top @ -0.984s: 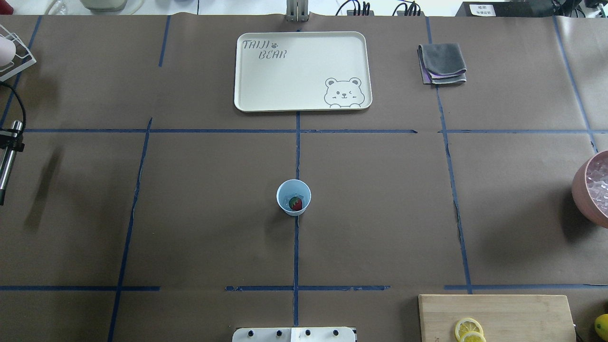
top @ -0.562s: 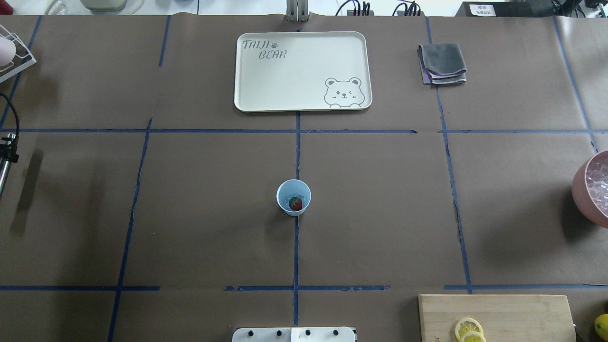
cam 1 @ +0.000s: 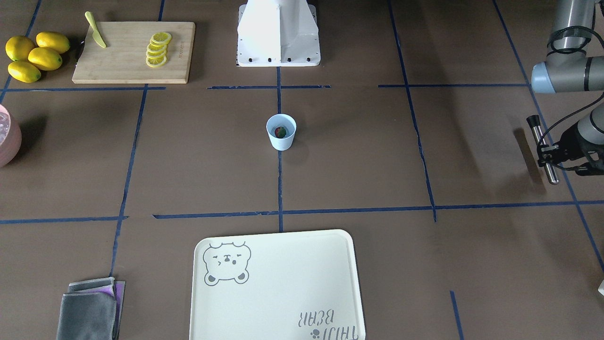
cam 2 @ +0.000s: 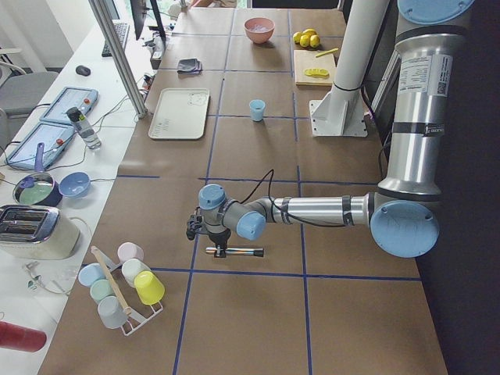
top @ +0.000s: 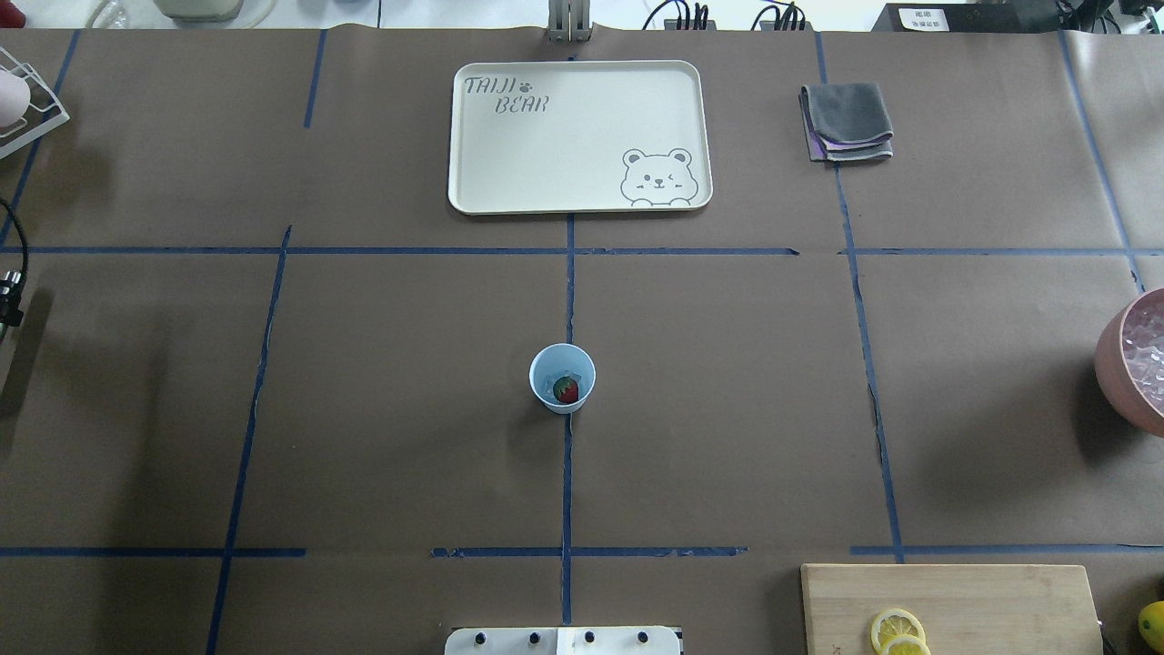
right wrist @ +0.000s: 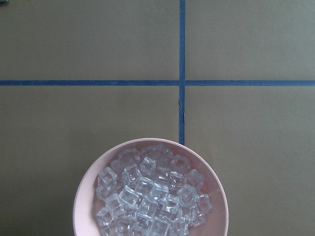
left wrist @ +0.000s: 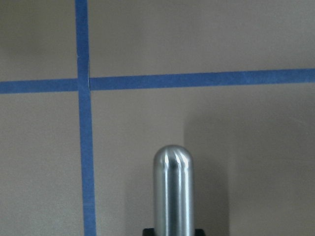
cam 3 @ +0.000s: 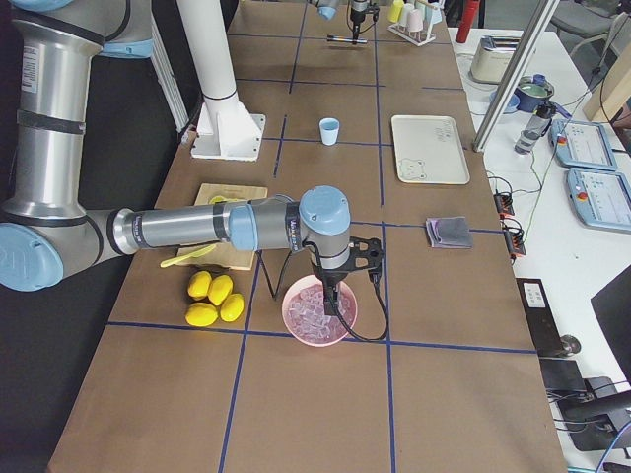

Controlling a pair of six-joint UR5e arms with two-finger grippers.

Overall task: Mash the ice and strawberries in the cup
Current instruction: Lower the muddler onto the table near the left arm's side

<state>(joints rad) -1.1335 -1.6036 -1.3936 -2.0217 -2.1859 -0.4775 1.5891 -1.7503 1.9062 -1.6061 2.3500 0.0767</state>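
Observation:
The pale blue cup (top: 562,377) stands upright at the table's middle, on a blue tape line; it also shows in the front view (cam 1: 281,133). A red strawberry (top: 566,390) with a green cap lies in it, with faint clear ice (top: 551,386) beside it. My left gripper (cam 1: 550,155) is at the table's far left, shut on a metal rod (cam 1: 542,148) with a dark tip and a rounded end (left wrist: 173,187), held level above the table. My right gripper (cam 3: 330,286) hangs over the pink bowl; I cannot tell whether it is open or shut.
A pink bowl (right wrist: 93,172) full of ice cubes stands at the right edge (top: 1111,355). A cream tray (top: 564,155) and a folded grey cloth (top: 846,121) lie at the far side. A cutting board (cam 1: 127,56) holds lemon slices (cam 1: 157,49) and a knife; whole lemons (cam 1: 33,56) lie beside it. A cup rack (cam 2: 121,289) stands far left.
My left gripper has moved left with the rod, almost out of the overhead view. The cup and strawberry have not moved.

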